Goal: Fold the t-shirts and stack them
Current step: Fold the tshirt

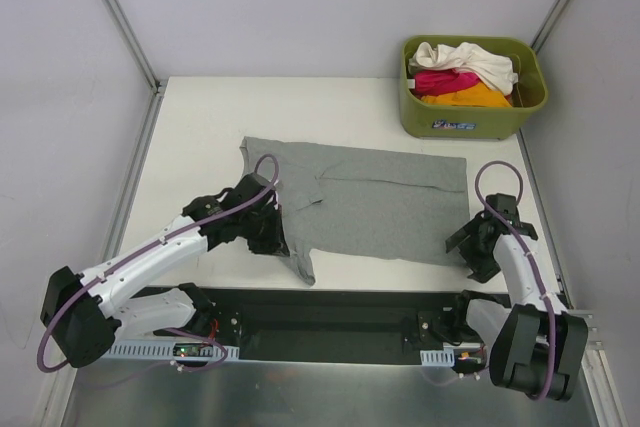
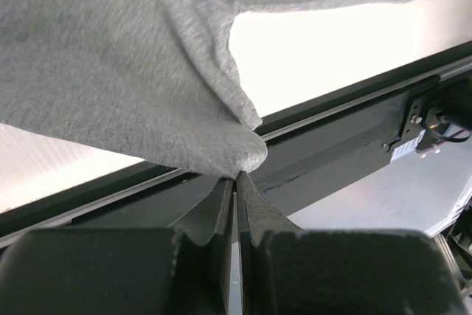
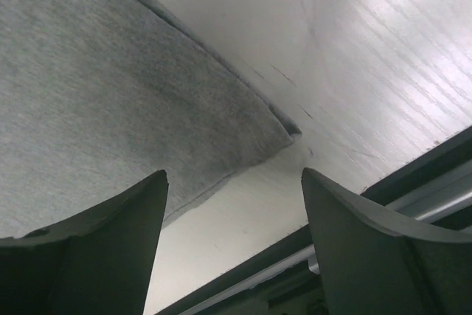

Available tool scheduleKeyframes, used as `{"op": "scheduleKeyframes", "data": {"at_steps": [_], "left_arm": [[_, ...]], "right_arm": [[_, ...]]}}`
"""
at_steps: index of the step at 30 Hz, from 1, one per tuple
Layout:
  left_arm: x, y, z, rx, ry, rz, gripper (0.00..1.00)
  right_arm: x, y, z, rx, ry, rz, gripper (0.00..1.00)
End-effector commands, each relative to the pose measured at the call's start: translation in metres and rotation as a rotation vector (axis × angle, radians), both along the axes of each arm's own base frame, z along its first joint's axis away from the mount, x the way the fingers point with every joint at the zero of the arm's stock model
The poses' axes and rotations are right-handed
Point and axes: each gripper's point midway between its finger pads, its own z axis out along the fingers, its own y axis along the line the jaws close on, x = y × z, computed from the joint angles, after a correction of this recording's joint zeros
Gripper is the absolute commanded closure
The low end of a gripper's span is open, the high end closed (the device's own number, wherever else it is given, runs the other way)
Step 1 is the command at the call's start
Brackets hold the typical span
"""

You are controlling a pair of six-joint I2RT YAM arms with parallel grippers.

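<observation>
A mid-grey t-shirt (image 1: 370, 202) lies spread across the white table, with one sleeve reaching toward the front edge. My left gripper (image 1: 272, 232) is at that left sleeve. In the left wrist view its jaws are pressed together, and my left gripper (image 2: 236, 175) pinches a fold of the grey t-shirt (image 2: 147, 71) at its tips. My right gripper (image 1: 462, 247) stands open just off the shirt's near right corner. In the right wrist view my right gripper (image 3: 232, 175) has bare table between its fingers, and the grey t-shirt's corner (image 3: 110, 86) lies just beyond them.
An olive-green bin (image 1: 475, 119) stands at the back right, holding a cream-white t-shirt (image 1: 465, 59), a magenta-pink t-shirt (image 1: 440, 80) and an orange t-shirt (image 1: 478, 97). A dark rail (image 1: 330, 312) runs along the table's near edge between the arm bases.
</observation>
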Motion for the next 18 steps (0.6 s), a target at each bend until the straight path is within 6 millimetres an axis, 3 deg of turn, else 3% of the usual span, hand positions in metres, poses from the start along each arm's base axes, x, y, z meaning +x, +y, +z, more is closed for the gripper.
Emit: {"op": "scheduleKeyframes", "data": {"at_steps": [1,5,6,9,18], "left_arm": [[0.025,-0.001,0.021,-0.017,-0.103,0.026,1.0],[0.038,0.001,0.03,-0.037,-0.146,0.064,1.0],[0.041,0.001,0.031,-0.042,-0.154,0.066,1.0],[0.051,0.001,0.04,-0.067,-0.184,0.088,1.0],[0.093,0.0,0.072,-0.169,-0.29,0.132,1.0]], "right_arm": [[0.012,0.003,-0.011,0.037,-0.015,-0.035,0.26],[0.014,0.0,-0.018,0.027,-0.004,-0.039,0.41],[0.016,0.0,-0.018,0.025,-0.007,-0.038,0.56],[0.02,0.0,-0.015,0.029,-0.015,-0.03,0.74],[0.055,-0.003,0.025,0.023,-0.117,0.04,0.92]]}}
